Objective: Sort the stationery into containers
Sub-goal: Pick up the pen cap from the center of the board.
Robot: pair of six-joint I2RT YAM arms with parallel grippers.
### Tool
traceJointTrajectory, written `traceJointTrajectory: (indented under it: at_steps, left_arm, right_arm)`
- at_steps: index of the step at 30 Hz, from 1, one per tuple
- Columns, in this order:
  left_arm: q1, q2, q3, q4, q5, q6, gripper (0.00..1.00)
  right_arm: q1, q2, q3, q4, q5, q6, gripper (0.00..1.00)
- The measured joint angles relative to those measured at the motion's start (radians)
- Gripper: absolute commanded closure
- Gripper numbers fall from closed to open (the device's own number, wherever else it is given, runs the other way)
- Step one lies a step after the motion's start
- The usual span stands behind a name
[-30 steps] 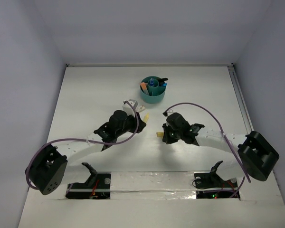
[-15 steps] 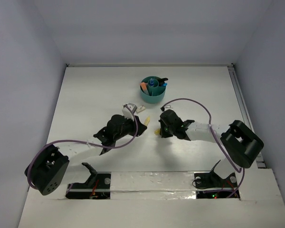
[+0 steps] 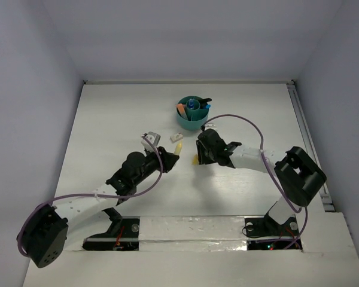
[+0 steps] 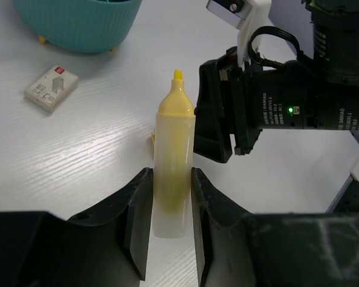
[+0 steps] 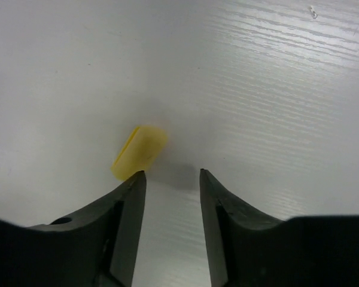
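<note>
While the left pincer (image 4: 169,174) clamps an uncapped yellow highlighter (image 4: 175,149), the right pincer (image 5: 172,176) stands slightly parted, empty, beside a yellow cap (image 5: 139,152). The teal organizer (image 3: 191,124) sits toward the far edge of the worktop (image 3: 107,119); bare surface spreads either side.

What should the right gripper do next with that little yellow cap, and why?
Probably shift a little sideways over the cap and lower, so it can close on it. The cap lies on the table just off the gap of the right gripper, whose jaws are open and empty, and the left gripper holds a capless highlighter.
</note>
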Motion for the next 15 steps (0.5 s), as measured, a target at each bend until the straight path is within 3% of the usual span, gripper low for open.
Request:
traceJointTrajectory:
  at_steps: [2, 5, 15]
  left_arm:
    - [0.000, -0.026, -0.006, 0.000, -0.024, -0.005, 1.00]
    - [0.000, -0.062, -0.014, -0.008, -0.048, -0.010, 1.00]
    - [0.000, -0.084, -0.015, -0.013, -0.064, -0.014, 1.00]
  right_arm:
    - [0.000, -0.025, 0.000, -0.013, -0.025, 0.011, 0.43]
    - [-0.002, -0.042, 0.015, -0.023, -0.069, 0.029, 0.39]
    - [-0.002, 0.065, 0.160, -0.062, -0.122, 0.061, 0.47]
